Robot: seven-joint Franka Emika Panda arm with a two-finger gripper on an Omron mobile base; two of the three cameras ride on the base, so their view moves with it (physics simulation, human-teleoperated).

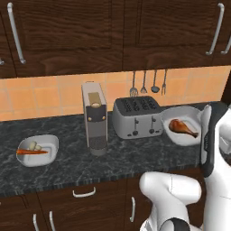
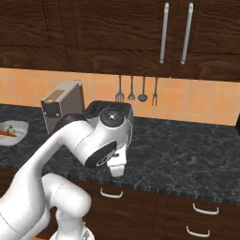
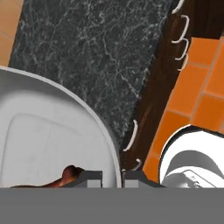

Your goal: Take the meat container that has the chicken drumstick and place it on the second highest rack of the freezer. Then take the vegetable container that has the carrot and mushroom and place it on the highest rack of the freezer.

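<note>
The hand (image 3: 112,178) sits at the bottom of the hand view, its two dark fingertips pinched on the rim of the white rounded meat container (image 3: 48,131), one tip inside the wall and one outside. The glossy reddish-brown chicken drumstick (image 3: 65,175) lies in it just left of the tips. In the left base view that same container (image 1: 182,124) is at centre right, held above the dark marbled table (image 1: 126,158), beside the silver toaster (image 1: 135,117). Far left, the second white container (image 1: 38,151) holds the thin orange carrot (image 1: 31,152) and the pale mushroom (image 1: 33,145), untouched. This looks like step one, grip made. Next I'd expect a level drive toward the freezer's second highest rack.
</note>
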